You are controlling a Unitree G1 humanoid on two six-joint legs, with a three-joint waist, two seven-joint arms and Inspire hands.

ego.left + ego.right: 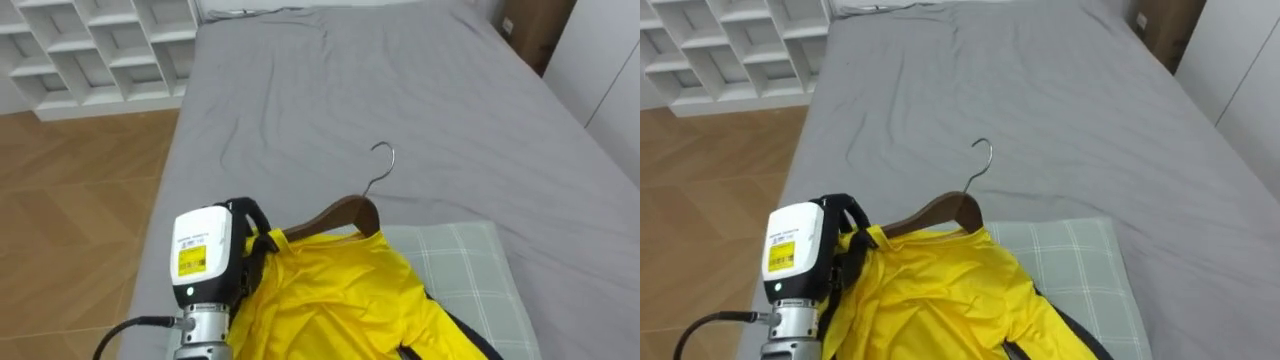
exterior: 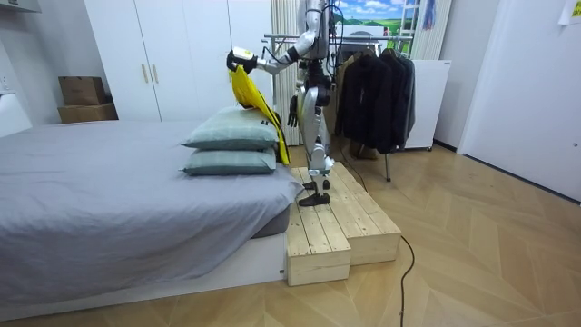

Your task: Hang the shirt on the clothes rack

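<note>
A yellow garment [image 1: 330, 300] hangs on a brown wooden hanger [image 1: 340, 215] whose metal hook [image 1: 385, 155] points away over the bed. My left hand [image 1: 248, 238] comes in from the lower left and is shut on the hanger's left end, where the yellow cloth bunches. In the room view I stand on a wooden platform [image 2: 340, 222] at the bed's foot end, holding the garment [image 2: 250, 95] raised above the pillows. My right hand [image 2: 292, 111] hangs beside my hip.
The grey bed [image 1: 400, 90] stretches ahead, with a checked pillow [image 1: 470, 270] under the garment. A white cubby shelf [image 1: 100, 45] stands at the far left across the wood floor. Behind me a clothes rack [image 2: 372, 82] holds dark coats.
</note>
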